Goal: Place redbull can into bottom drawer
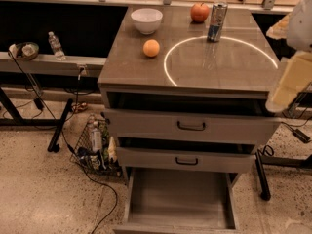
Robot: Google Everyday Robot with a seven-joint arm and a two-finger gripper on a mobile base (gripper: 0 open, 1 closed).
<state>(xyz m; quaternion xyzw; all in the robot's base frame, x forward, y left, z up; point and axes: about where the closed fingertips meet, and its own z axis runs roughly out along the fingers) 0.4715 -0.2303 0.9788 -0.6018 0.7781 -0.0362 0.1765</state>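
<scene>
The redbull can stands upright at the back right of the cabinet top, next to a red apple. The bottom drawer is pulled out at the foot of the cabinet, and its flat floor is bare. My gripper hangs at the right edge of the view, beside the cabinet's front right corner. It is well in front of and to the right of the can and holds nothing that I can see.
A white bowl, an orange and a red apple stand on the cabinet top. The two upper drawers with black handles are slightly ajar. A wire basket, cables and a table leg lie to the left on the floor.
</scene>
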